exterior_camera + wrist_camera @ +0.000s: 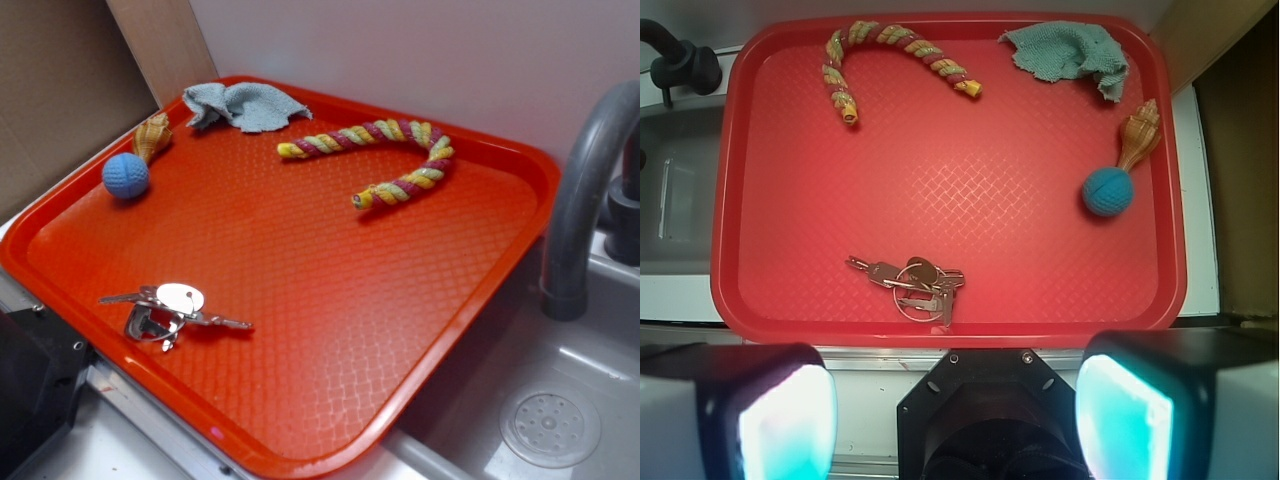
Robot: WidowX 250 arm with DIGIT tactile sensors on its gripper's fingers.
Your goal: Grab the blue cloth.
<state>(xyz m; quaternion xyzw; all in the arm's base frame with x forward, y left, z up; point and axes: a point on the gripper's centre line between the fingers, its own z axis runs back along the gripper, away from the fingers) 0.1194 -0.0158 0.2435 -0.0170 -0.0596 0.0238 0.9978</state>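
Tray (480,300) holds rope (400,150), keys (170,308), ball (126,176), shell (152,136).

Exterior: oblique, near tray (300,300) corner. Wrist: high, straight down. Both share whole tray.

We see only the gripper's (955,410) two fingers (770,415) in the wrist view, blurred and cut by the lower edge. In the exterior view the faucet (580,190) runs off the right edge, and the tray's (300,462) near rim is clipped at the bottom.
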